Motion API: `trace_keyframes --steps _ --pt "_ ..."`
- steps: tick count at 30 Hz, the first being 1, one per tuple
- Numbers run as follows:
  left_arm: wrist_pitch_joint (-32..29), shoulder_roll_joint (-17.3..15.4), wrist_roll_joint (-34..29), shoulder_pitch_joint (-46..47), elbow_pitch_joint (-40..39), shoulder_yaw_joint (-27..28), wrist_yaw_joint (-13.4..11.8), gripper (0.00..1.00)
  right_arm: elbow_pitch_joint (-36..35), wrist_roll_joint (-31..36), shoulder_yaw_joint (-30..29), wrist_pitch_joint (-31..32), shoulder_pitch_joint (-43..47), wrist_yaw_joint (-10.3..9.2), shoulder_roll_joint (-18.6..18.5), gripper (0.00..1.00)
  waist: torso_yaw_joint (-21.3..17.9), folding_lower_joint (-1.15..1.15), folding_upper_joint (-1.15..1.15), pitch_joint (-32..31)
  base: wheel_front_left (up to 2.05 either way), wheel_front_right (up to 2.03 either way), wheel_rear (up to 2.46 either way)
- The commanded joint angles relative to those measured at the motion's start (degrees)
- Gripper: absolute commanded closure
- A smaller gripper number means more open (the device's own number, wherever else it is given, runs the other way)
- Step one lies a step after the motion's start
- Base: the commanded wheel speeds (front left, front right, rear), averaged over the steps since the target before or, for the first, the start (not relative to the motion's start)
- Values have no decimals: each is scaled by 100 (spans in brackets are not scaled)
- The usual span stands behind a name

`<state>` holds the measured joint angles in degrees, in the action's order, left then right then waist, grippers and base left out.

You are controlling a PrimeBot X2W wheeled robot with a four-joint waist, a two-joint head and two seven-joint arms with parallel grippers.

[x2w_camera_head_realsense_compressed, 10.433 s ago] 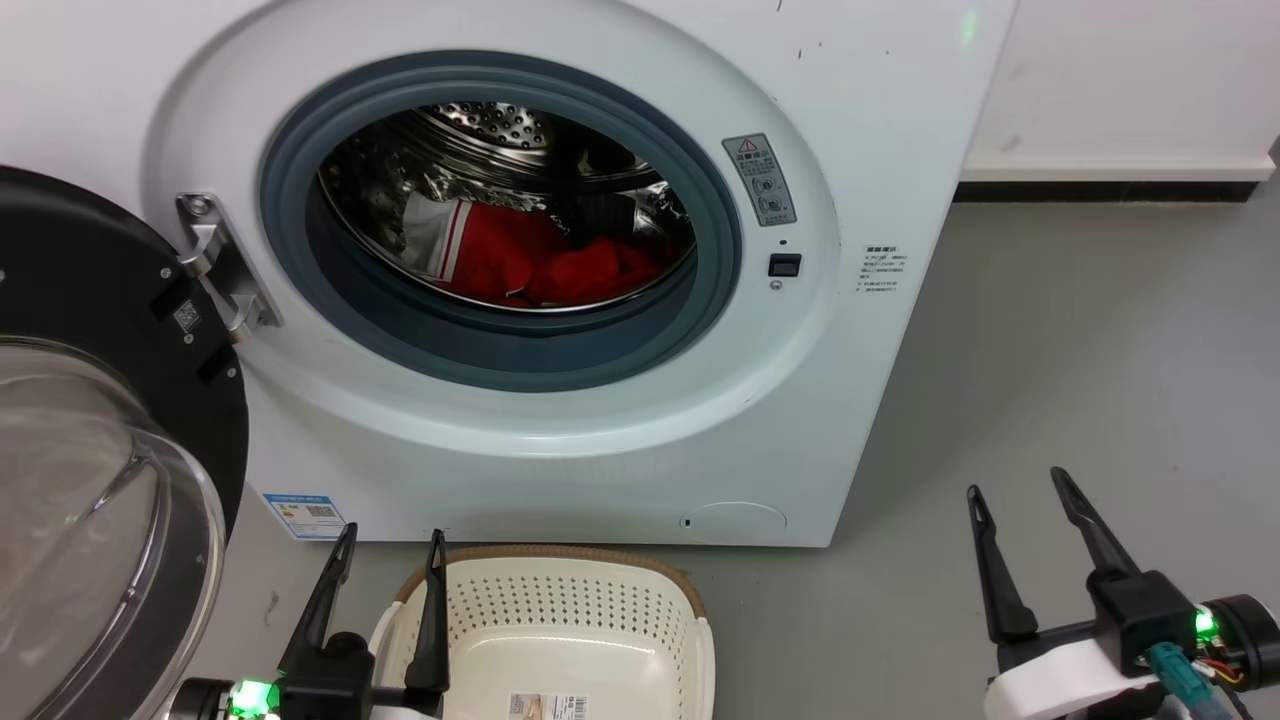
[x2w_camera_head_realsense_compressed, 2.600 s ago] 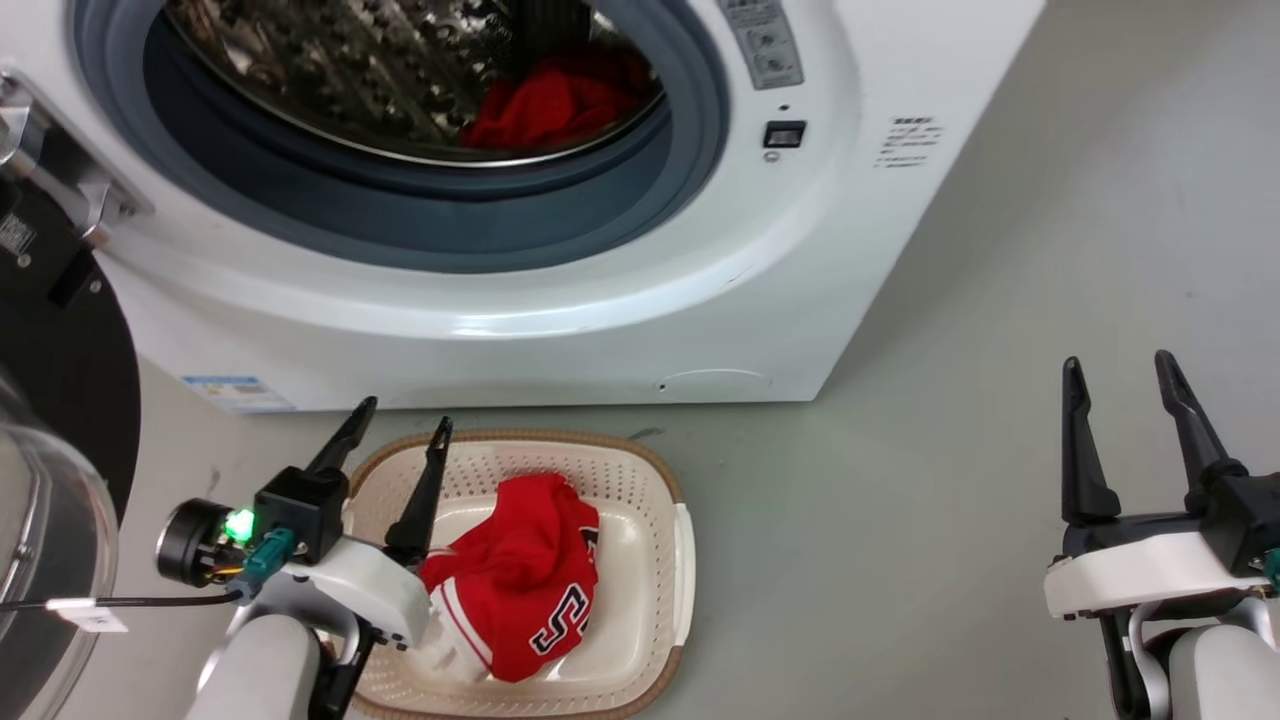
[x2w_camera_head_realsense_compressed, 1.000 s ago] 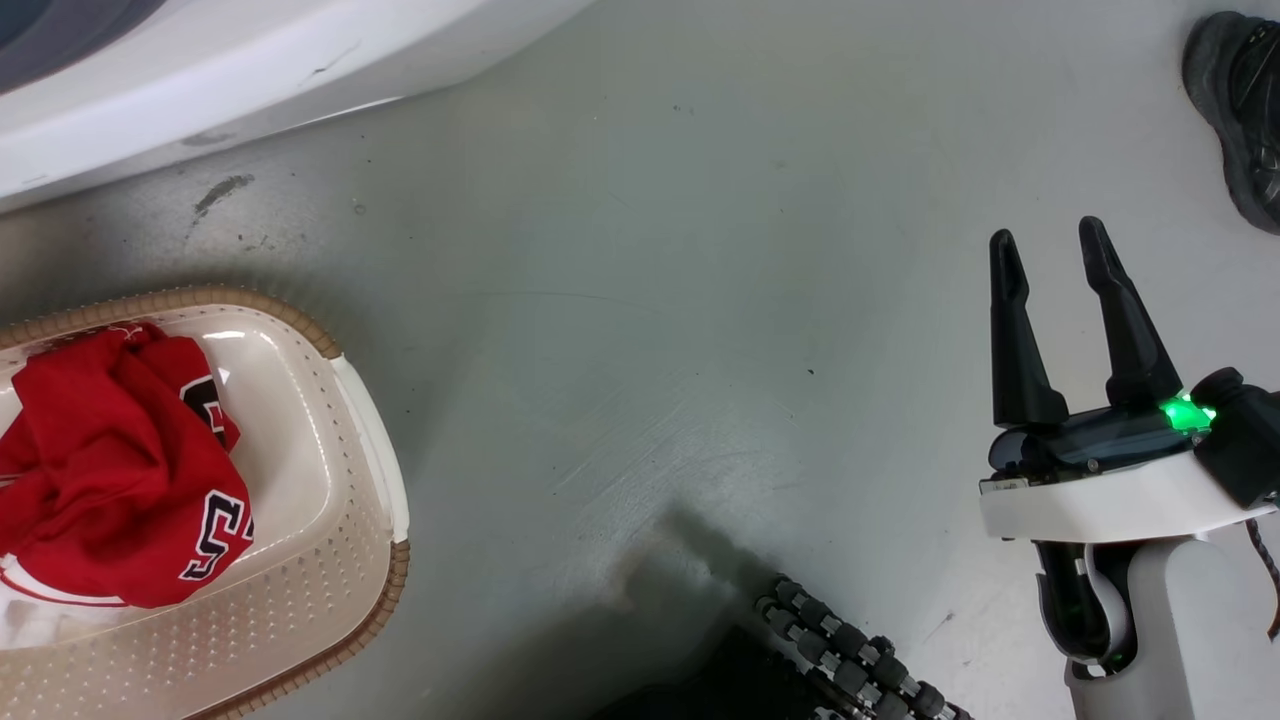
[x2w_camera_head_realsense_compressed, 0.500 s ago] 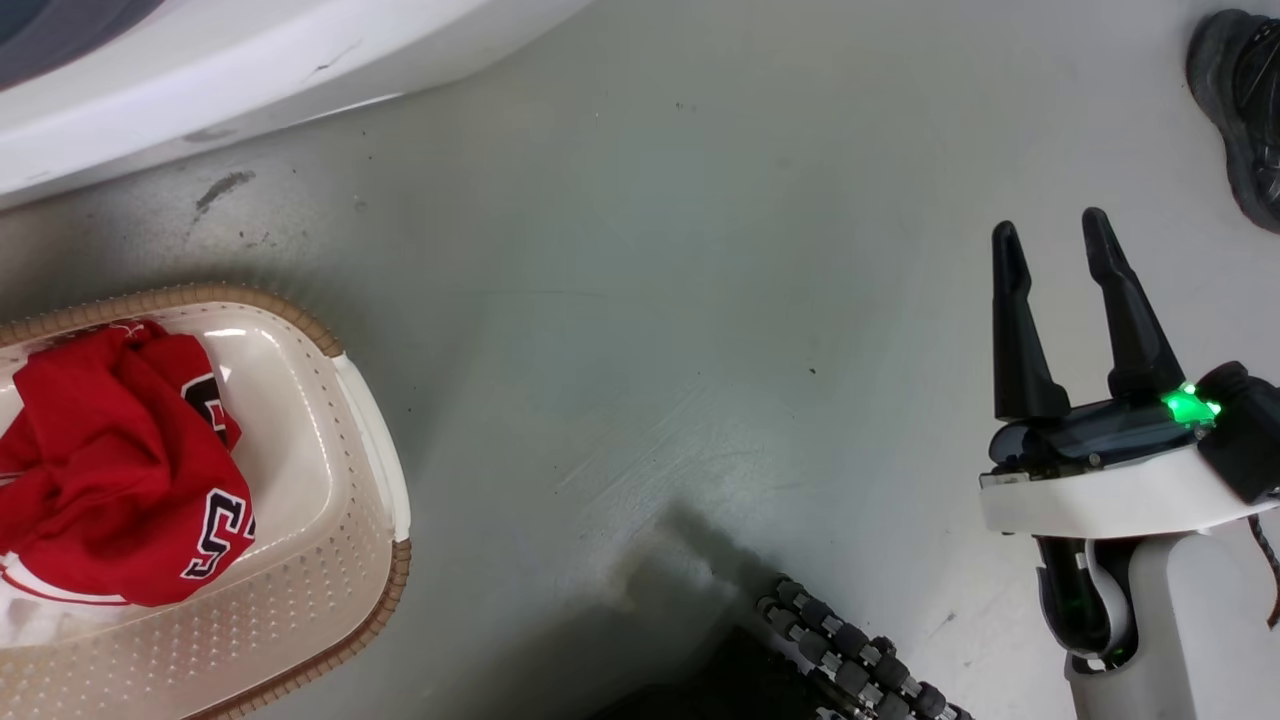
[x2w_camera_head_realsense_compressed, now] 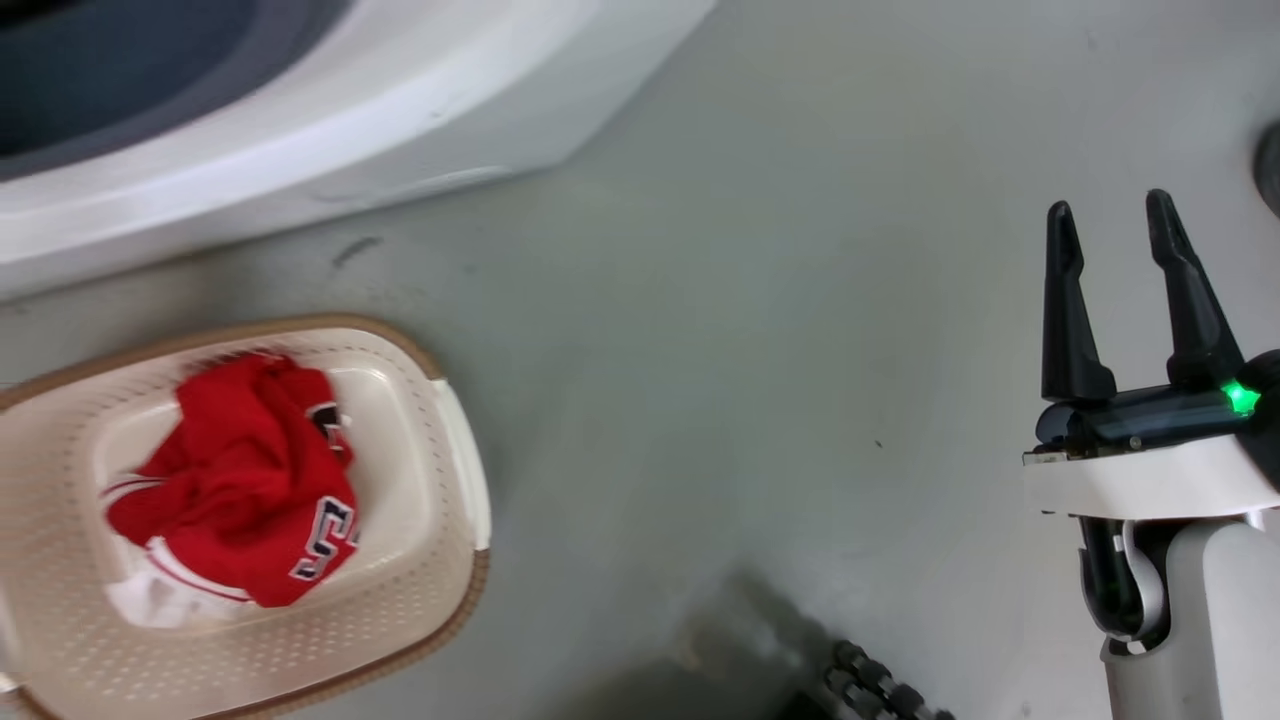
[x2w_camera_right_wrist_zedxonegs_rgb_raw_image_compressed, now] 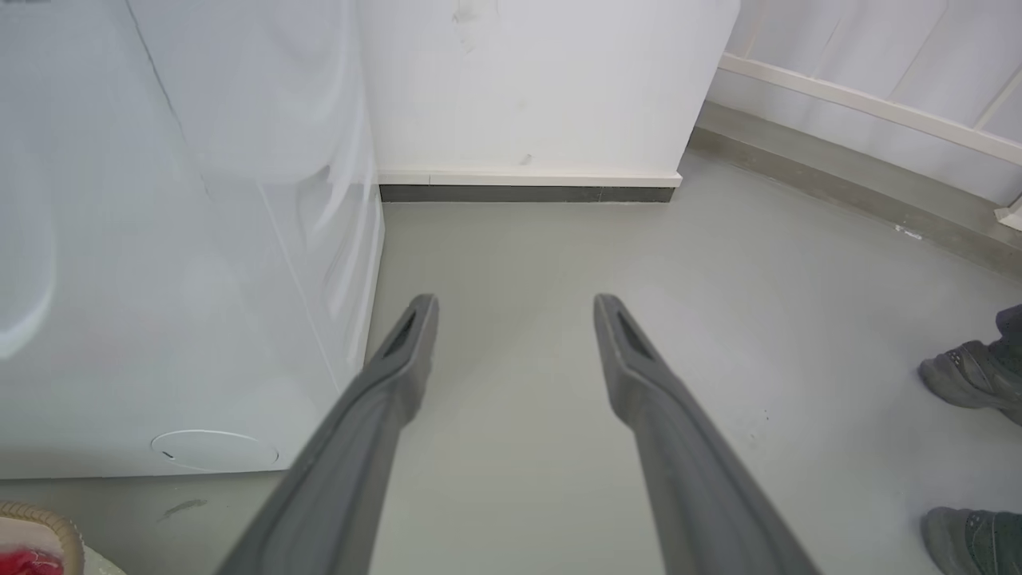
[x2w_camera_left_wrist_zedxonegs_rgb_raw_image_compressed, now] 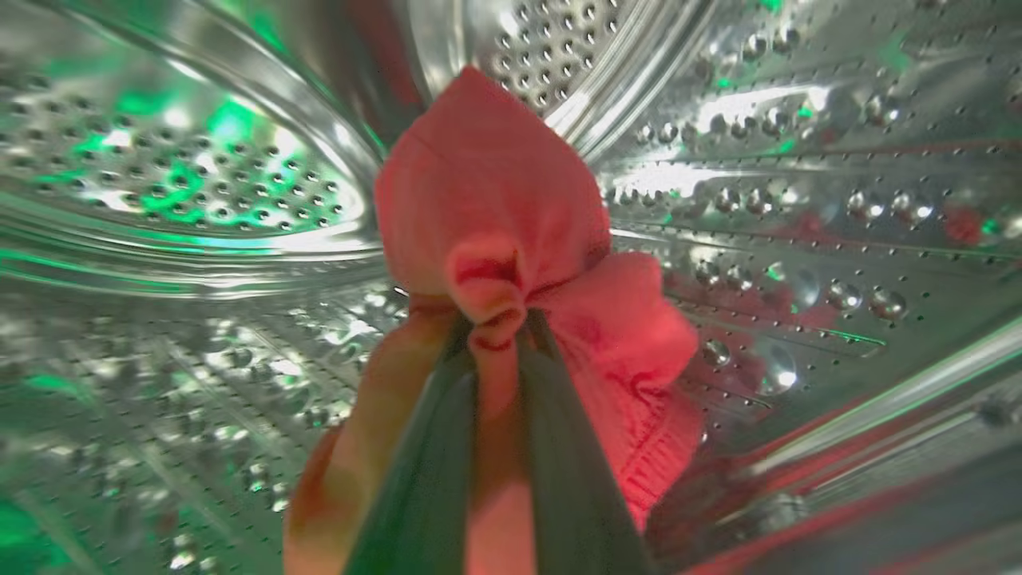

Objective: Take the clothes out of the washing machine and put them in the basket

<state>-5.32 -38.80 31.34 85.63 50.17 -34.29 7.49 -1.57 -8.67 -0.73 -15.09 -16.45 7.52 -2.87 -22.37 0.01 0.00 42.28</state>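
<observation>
Following the red numbered jersey (x2w_camera_head_realsense_compressed: 240,490) into the cream plastic basket (x2w_camera_head_realsense_compressed: 400,610), a second red fabric garment (x2w_camera_left_wrist_zedxonegs_rgb_raw_image_compressed: 487,184) is now apparently clamped by left gripper (x2w_camera_left_wrist_zedxonegs_rgb_raw_image_compressed: 495,327); right gripper (x2w_camera_head_realsense_compressed: 1108,205) fingers apart.

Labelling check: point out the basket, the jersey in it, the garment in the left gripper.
basket (x2w_camera_head_realsense_compressed: 465,470): head view, right handle.
jersey (x2w_camera_head_realsense_compressed: 235,470): head view, red middle.
garment (x2w_camera_left_wrist_zedxonegs_rgb_raw_image_compressed: 487,192): left wrist view, upper fold.

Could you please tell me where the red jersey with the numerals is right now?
In the head view the red jersey lies crumpled inside the basket at the lower left, on the floor in front of the washing machine.
</observation>
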Motion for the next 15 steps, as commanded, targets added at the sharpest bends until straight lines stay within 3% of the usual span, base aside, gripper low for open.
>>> trace_keyframes --steps 1,9,15 --pt "208 65 50 -210 65 -20 -11 100 -3 49 -36 -12 -3 -6 -2 0 318 -1 0 -363 0 0 0" --pt "1653 573 400 -1263 463 2 -19 100 63 429 -183 -12 200 -5 -4 0 844 -1 0 -1142 0 0 0" --pt "2037 984 518 -2046 459 136 -70 100 119 661 -246 -13 357 -5 -3 0 1156 -1 0 -1703 0 0 0"
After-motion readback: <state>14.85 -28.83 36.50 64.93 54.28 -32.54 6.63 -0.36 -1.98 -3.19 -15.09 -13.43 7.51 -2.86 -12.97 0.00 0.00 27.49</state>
